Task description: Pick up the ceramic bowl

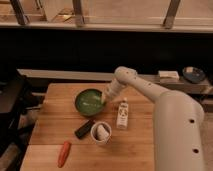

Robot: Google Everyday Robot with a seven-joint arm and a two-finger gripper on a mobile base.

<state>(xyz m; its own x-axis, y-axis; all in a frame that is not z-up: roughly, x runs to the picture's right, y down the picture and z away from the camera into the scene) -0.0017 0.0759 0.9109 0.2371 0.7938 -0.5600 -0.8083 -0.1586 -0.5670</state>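
Note:
The ceramic bowl (pixel 89 101) is round and glossy green with a darker rim. It sits on the wooden table (pixel 55 130), left of centre toward the back. My white arm reaches in from the lower right. The gripper (pixel 104 99) is at the bowl's right rim, pointing down into it. It hides part of that rim.
A white cup (pixel 100 133) stands in front of the bowl with a dark oblong object (pixel 84 128) beside it. A small white bottle (pixel 122 114) lies right of the bowl. An orange carrot-like item (pixel 64 153) lies at the front left. A counter with a dark dish (pixel 192 74) runs behind.

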